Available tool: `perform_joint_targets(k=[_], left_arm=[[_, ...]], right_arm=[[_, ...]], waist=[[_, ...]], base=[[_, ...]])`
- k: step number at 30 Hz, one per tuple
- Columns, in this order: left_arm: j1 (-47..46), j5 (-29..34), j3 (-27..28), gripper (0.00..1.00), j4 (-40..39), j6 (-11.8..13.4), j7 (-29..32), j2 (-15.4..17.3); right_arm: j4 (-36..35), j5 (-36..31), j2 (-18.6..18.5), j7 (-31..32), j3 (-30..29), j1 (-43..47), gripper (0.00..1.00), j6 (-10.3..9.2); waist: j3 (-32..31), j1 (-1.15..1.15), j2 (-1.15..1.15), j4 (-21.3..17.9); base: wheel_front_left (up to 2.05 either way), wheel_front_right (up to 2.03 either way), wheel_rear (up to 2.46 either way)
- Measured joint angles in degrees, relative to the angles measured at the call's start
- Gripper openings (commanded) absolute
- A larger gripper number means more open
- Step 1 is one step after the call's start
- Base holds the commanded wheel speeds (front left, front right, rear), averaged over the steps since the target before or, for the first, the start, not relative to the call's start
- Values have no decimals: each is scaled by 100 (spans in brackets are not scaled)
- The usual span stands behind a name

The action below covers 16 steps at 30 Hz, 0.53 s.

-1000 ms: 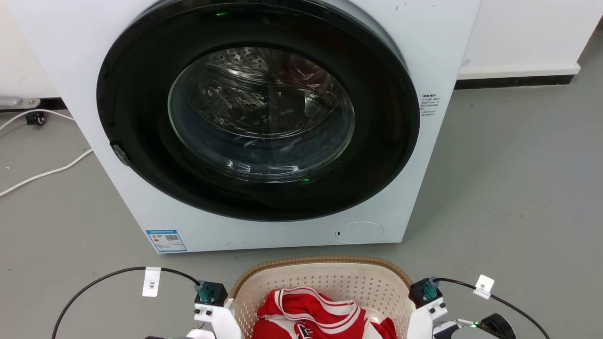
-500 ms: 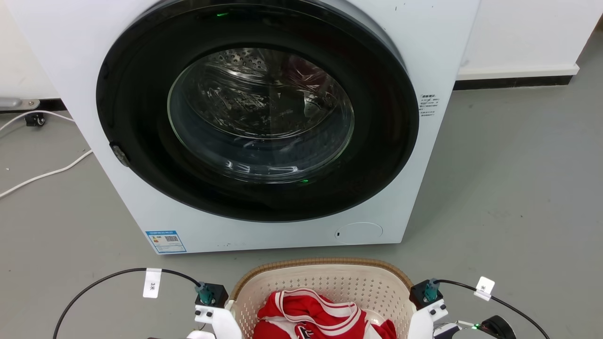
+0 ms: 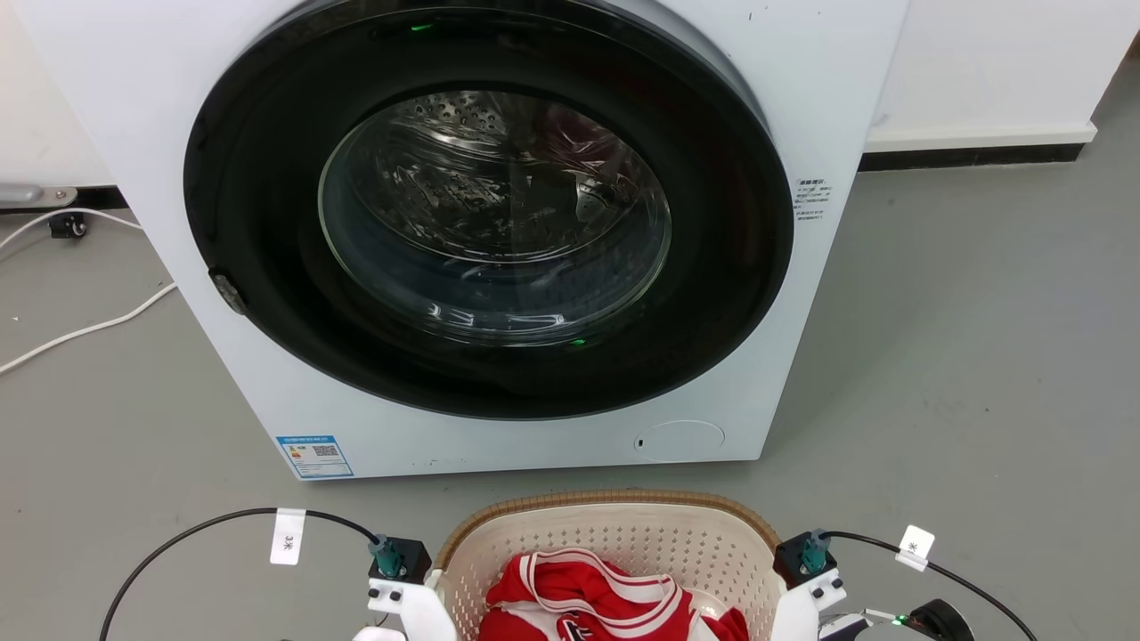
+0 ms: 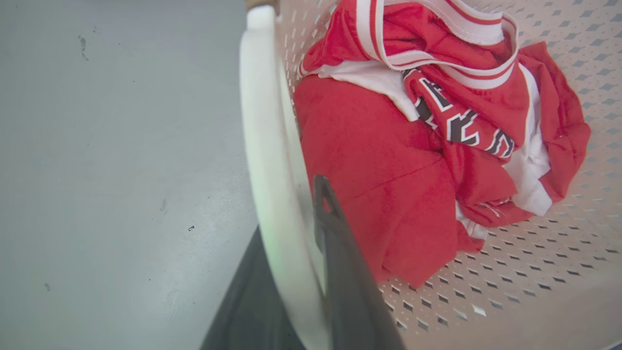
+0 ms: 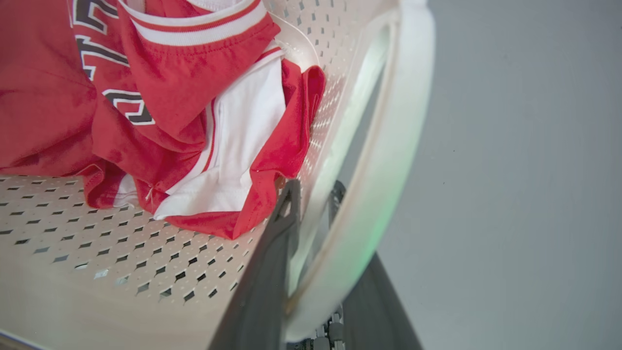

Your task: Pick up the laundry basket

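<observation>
While the left gripper (image 4: pixel 287 214) and right gripper (image 5: pixel 315 194) each pinch a white loop handle (image 4: pixel 262 121), the laundry basket (image 3: pixel 614 534) sits between them before the washing machine (image 3: pixel 819 80). Stiff plastic with one red jersey (image 4: pixel 384 160): probably light; lift both handles evenly.

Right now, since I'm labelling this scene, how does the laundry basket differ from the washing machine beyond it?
The laundry basket is far smaller than the washing machine. The basket is cream perforated plastic with a brown woven-look rim; the machine is smooth white with a black-ringed glass door. The basket is open-topped and holds a red jersey; the machine's door looks shut. Both are pale and have perforated inner walls.
</observation>
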Motion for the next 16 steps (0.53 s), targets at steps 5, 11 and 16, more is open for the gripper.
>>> perform_joint_targets(k=[5,11,16], left_arm=[[-8,-41,-42,0,1,0,-18,8],[-9,-91,-81,0,4,0,-41,14],[-9,-133,-114,0,8,0,-49,18]], right_arm=[[0,54,1,-3,36,-2,0,0],[7,115,3,-2,77,-2,0,0],[12,142,4,-4,112,-2,0,0]], waist=[[9,0,0,4],[11,0,0,6],[10,0,0,6]], base=[[0,0,0],[0,0,0],[0,0,0]])
